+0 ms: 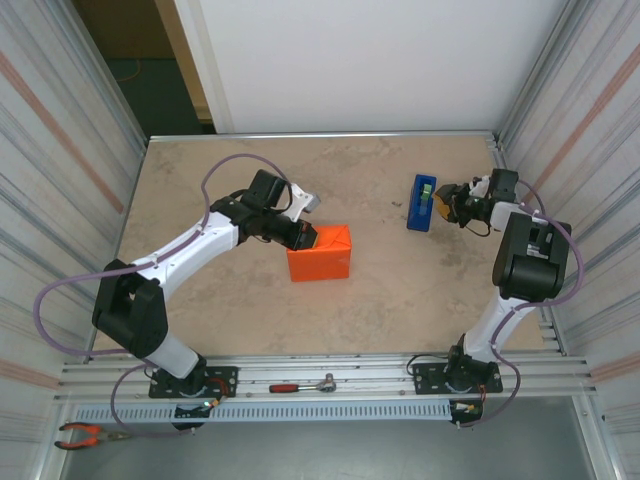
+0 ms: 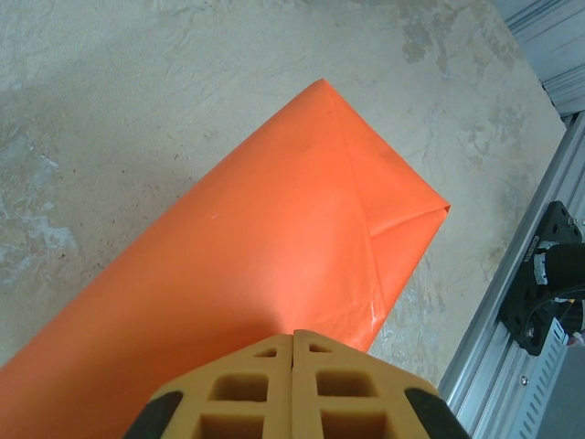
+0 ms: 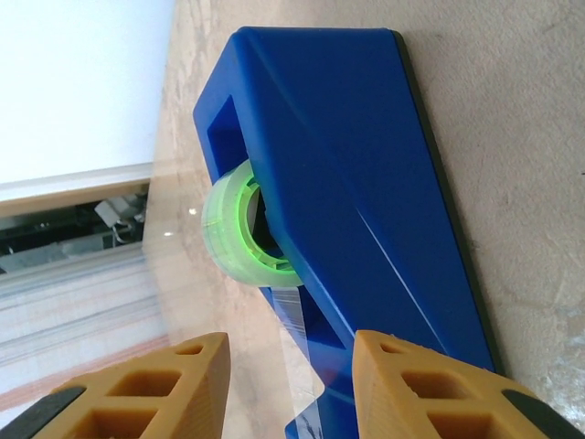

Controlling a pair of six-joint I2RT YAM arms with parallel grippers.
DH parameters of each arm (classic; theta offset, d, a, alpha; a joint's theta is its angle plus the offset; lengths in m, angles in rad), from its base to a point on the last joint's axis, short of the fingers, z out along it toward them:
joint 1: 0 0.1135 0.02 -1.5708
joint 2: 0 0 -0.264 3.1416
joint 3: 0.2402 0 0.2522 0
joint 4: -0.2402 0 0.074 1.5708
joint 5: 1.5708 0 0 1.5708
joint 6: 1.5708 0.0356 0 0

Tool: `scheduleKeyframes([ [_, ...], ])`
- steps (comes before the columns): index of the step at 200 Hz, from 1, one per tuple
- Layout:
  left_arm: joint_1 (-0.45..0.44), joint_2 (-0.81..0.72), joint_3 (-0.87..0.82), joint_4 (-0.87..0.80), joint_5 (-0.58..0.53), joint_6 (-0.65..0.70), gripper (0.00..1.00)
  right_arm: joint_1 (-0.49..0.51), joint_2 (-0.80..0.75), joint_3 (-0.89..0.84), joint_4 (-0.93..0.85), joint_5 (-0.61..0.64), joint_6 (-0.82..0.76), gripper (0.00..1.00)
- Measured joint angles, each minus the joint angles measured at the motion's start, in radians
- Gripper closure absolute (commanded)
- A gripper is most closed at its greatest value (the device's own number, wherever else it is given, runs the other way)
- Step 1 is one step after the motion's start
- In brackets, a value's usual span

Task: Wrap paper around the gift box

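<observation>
A mottled beige table (image 1: 400, 300) stands between ribbed metal walls (image 1: 60, 150). The left pincer (image 1: 305, 237), its fingers pressed together, touches with its tips the orange paper (image 1: 320, 252), which is folded as a box-shaped parcel just ahead of it. The right pincer (image 3: 292, 343) is partly open, and the end of the blue tape dispenser (image 3: 338, 165) lies just ahead of its fingers. Bare table lies around both.

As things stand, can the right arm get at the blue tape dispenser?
Probably yes: the right fingers stand open at one end of the tape dispenser, with nothing in between.
</observation>
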Motion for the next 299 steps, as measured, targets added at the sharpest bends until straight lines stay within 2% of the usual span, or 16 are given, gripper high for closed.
scheduleKeyframes([
  [120, -0.012, 0.001, 0.0, 0.005, 0.0, 0.0, 1.0, 0.034, 0.0, -0.032, 0.006, -0.003, -0.027, 0.63],
  [251, -0.013, 0.001, -0.002, 0.008, 0.0, 0.0, 1.0, 0.042, 0.014, -0.036, 0.022, -0.021, -0.027, 0.79],
  [281, -0.013, 0.001, -0.002, 0.008, 0.0, 0.001, 1.0, 0.042, 0.014, -0.036, 0.023, -0.021, -0.027, 0.85],
  [299, -0.013, 0.001, -0.002, 0.008, 0.0, 0.0, 1.0, 0.042, 0.014, -0.037, 0.023, -0.021, -0.027, 0.91],
])
